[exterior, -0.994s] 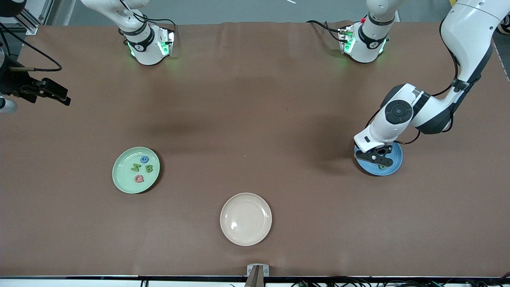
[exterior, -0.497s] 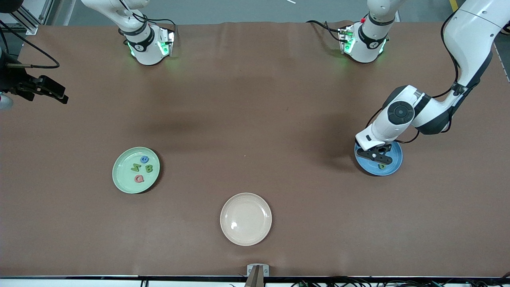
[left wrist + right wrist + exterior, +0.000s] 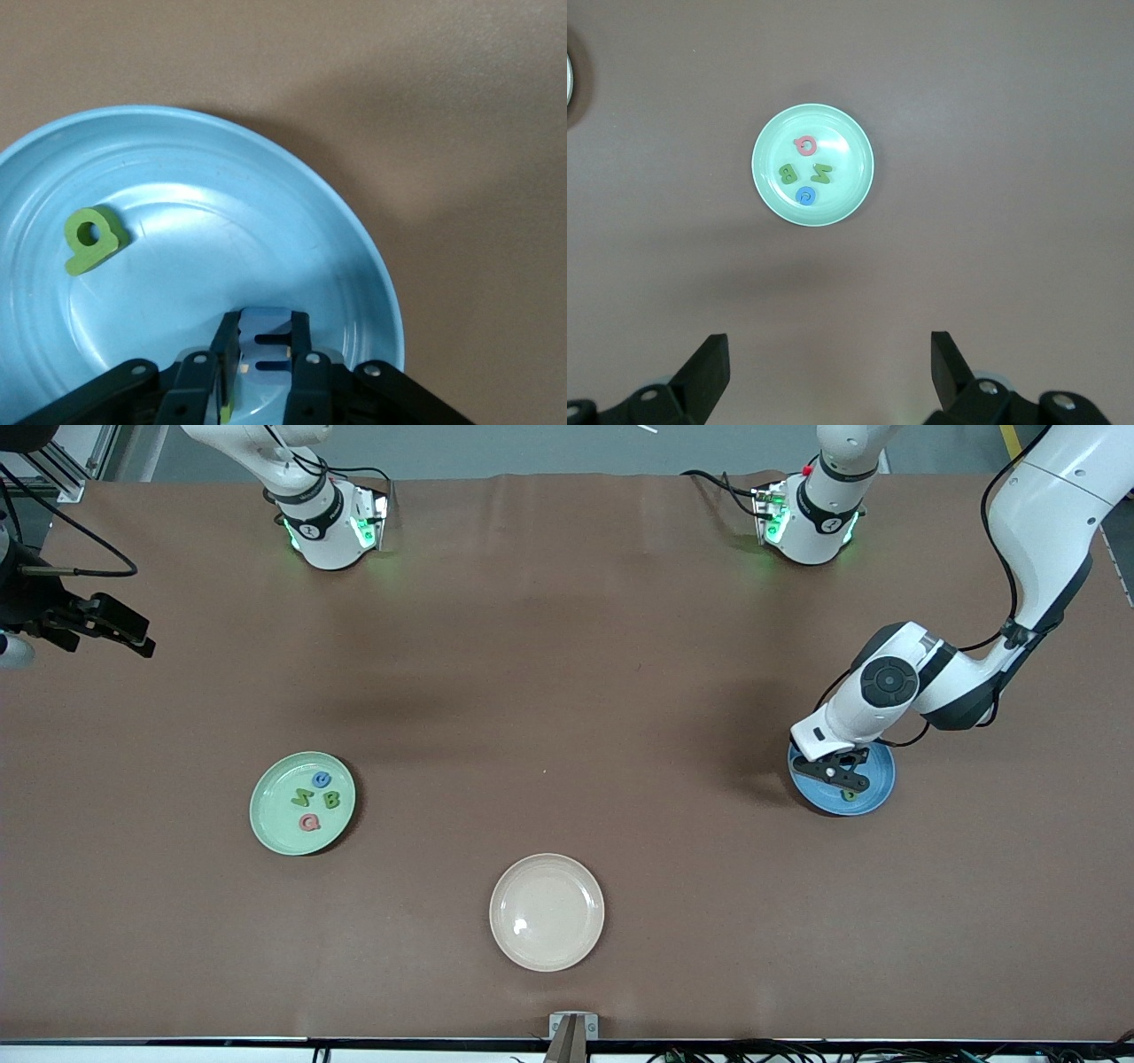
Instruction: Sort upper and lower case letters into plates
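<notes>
The sky blue plate point(image 3: 879, 795) lies toward the left arm's end of the table. A green letter point(image 3: 849, 794) lies in it, seen too in the left wrist view point(image 3: 89, 239). My left gripper point(image 3: 835, 771) hangs low over this plate point(image 3: 292, 204), shut on a pale blue letter point(image 3: 266, 341) with two slots. The mint green plate point(image 3: 273, 819) holds several letters: a blue one point(image 3: 322, 779), two green point(image 3: 331, 800) and a pink one point(image 3: 309, 823). My right gripper point(image 3: 120, 631) waits open by the right arm's end of the table, looking down at that plate point(image 3: 849, 146).
A cream-beige plate point(image 3: 547, 912) with nothing in it lies near the table's front edge, between the two coloured plates. The arms' bases point(image 3: 328, 522) stand along the edge farthest from the front camera. Bare brown tabletop surrounds the plates.
My left gripper has drawn slightly toward the arms' bases over the blue plate, uncovering the green letter. The right gripper has barely shifted.
</notes>
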